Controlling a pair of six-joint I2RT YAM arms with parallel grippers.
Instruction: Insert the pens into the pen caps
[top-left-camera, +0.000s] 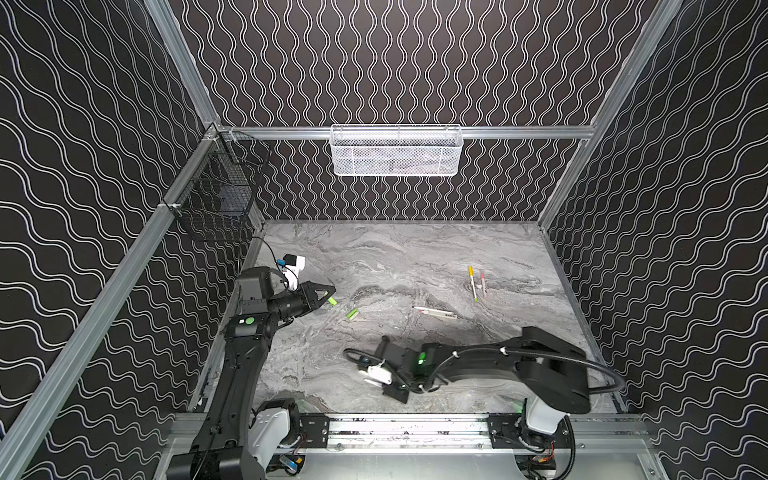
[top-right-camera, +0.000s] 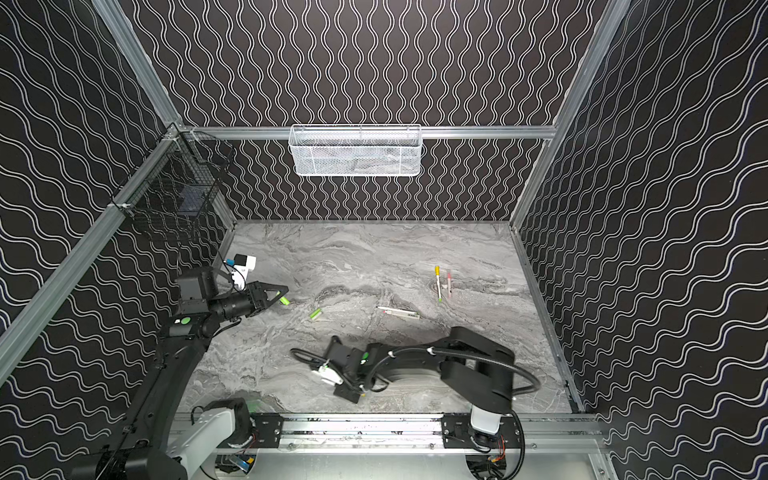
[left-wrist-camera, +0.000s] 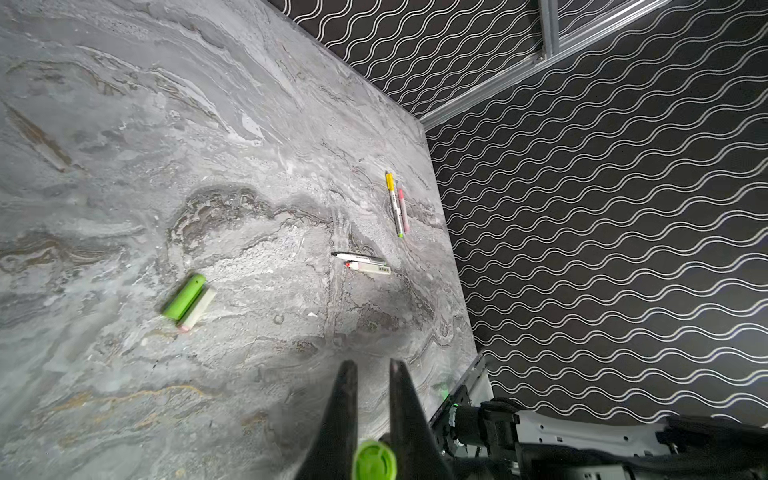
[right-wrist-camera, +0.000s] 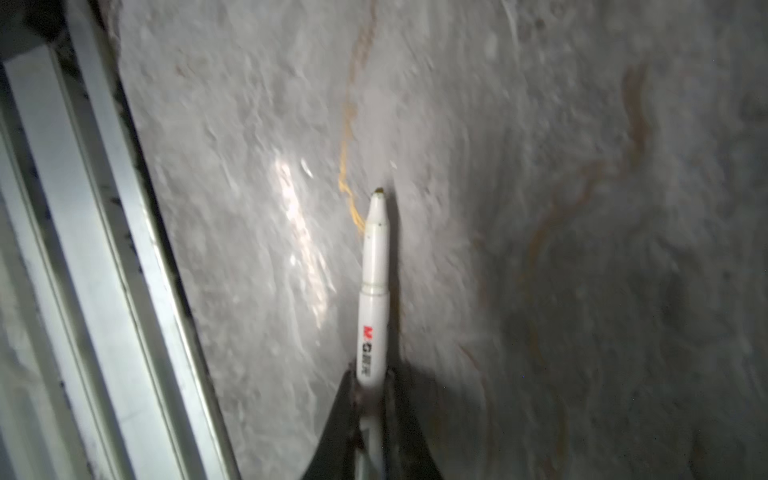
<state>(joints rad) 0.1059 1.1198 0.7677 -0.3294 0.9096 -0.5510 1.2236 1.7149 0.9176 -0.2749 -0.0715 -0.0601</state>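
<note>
Pen (right-wrist-camera: 374, 266), white barrel, bare dark tip, clamped in right gripper (right-wrist-camera: 370, 376), lime green cap (left-wrist-camera: 374, 459) pinched in left gripper (left-wrist-camera: 372, 365), nine o'clock on worktop (top-left-camera: 415, 257).

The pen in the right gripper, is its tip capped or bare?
Bare. The pen, clamped in the right gripper, shows its pointed tip exposed in the right wrist view, with no cap on it.

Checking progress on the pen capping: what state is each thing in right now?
left hand: shut on green cap
right hand: shut on uncapped pen
second green cap: lying loose, pale cap beside it
yellow pen: lying flat, looks capped
pink pen: lying beside it, looks capped
middle pens: lying side by side, caps unclear
</note>
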